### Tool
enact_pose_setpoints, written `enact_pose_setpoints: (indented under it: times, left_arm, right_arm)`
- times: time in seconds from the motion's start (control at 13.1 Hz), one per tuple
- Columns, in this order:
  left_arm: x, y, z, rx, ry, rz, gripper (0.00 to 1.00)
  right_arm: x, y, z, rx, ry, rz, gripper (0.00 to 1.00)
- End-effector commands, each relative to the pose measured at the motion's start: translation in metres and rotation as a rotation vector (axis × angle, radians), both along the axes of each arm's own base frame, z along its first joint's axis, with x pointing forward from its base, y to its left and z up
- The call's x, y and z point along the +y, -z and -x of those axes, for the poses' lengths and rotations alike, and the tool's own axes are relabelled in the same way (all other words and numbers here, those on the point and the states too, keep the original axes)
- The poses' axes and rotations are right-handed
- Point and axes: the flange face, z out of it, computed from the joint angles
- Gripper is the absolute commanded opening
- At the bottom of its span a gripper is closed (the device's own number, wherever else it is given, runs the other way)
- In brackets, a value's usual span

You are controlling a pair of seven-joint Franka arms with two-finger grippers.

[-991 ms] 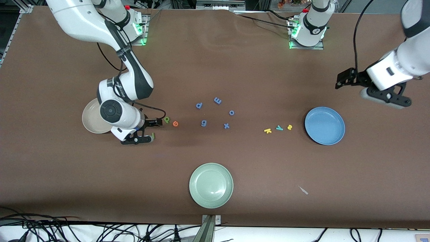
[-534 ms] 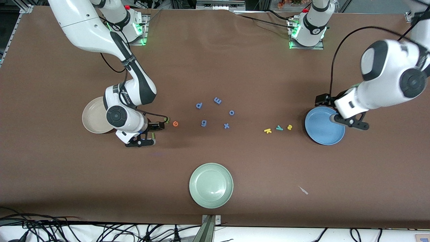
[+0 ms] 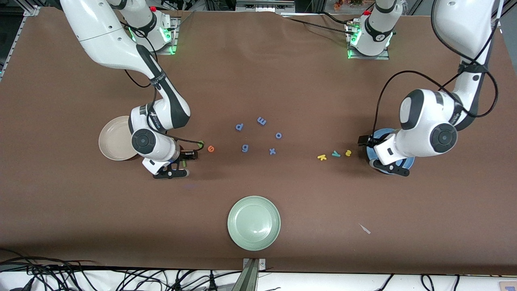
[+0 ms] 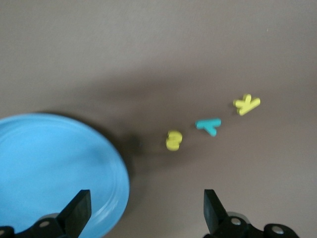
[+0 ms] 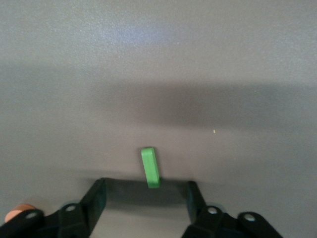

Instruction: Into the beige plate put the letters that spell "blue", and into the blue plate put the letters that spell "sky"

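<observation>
The dark green bar-like "l" (image 5: 151, 167) (image 3: 183, 163) lies on the table between the fingers of my right gripper (image 5: 145, 196) (image 3: 183, 163), with a gap on each side; the jaws are open. The orange "e" (image 3: 210, 148) and the light green "b" (image 3: 200, 143) lie beside it, and the beige plate (image 3: 113, 139) is by the right wrist. My left gripper (image 4: 145, 210) (image 3: 379, 155) hangs open over the rim of the blue plate (image 4: 49, 168) (image 3: 406, 163). Close by lie the yellow "s" (image 4: 173, 140) (image 3: 348, 152), the teal "y" (image 4: 209, 125) (image 3: 335, 153) and the yellow "k" (image 4: 246, 103) (image 3: 322, 157).
Several blue letters (image 3: 261, 120) are scattered mid-table. A pale green plate (image 3: 253, 222) sits nearer the front camera, and a small scrap (image 3: 364, 228) lies toward the left arm's end.
The left arm has swung in from the table's end, over the blue plate to its rim by the "s". The right gripper has settled around the "l" and its jaws have narrowed.
</observation>
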Motion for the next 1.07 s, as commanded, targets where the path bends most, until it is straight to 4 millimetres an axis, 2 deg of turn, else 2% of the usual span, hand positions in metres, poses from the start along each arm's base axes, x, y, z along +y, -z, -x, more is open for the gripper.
enact_pose_setpoints:
  times: [0.0,0.15,0.3,0.46,0.53,0.61,0.76,0.84,0.91,0.99]
  left_arm:
    - [-0.024,0.037,-0.003,-0.030,-0.014,-0.002,1.00]
    - [-0.042,0.057,-0.003,-0.060,-0.022,-0.016,1.00]
    - [-0.043,0.080,-0.001,-0.068,-0.023,-0.016,1.00]
    - [-0.045,0.091,0.007,-0.053,-0.010,-0.021,1.00]
    - [-0.045,0.092,0.009,-0.053,0.000,-0.029,1.00]
    - [-0.042,0.092,0.011,-0.054,0.016,-0.043,1.00]
    - [-0.035,0.089,0.019,-0.044,0.021,-0.055,1.00]
    - [-0.033,0.093,0.030,-0.026,0.028,-0.061,0.97]
    - [-0.032,0.094,0.041,-0.012,0.041,-0.067,0.92]
    - [-0.031,0.094,0.046,-0.005,0.042,-0.069,0.92]
  right_arm:
    - [0.003,0.007,-0.001,-0.012,-0.015,0.001,0.02]
    - [0.002,0.007,-0.002,-0.007,-0.017,0.002,0.00]
    - [-0.001,0.003,-0.004,-0.013,-0.038,0.000,0.00]
    - [-0.001,-0.002,-0.006,-0.020,-0.043,-0.003,0.00]
    - [-0.002,-0.013,-0.009,-0.022,-0.041,-0.003,0.00]
    - [-0.010,-0.028,-0.010,0.001,-0.038,0.012,0.00]
    - [-0.055,-0.066,-0.012,0.080,-0.094,0.049,0.00]
    - [-0.074,-0.075,-0.012,0.096,-0.135,0.053,0.00]
    - [-0.084,-0.079,-0.007,0.103,-0.158,0.056,0.00]
    - [-0.095,-0.085,0.000,0.098,-0.155,0.069,0.00]
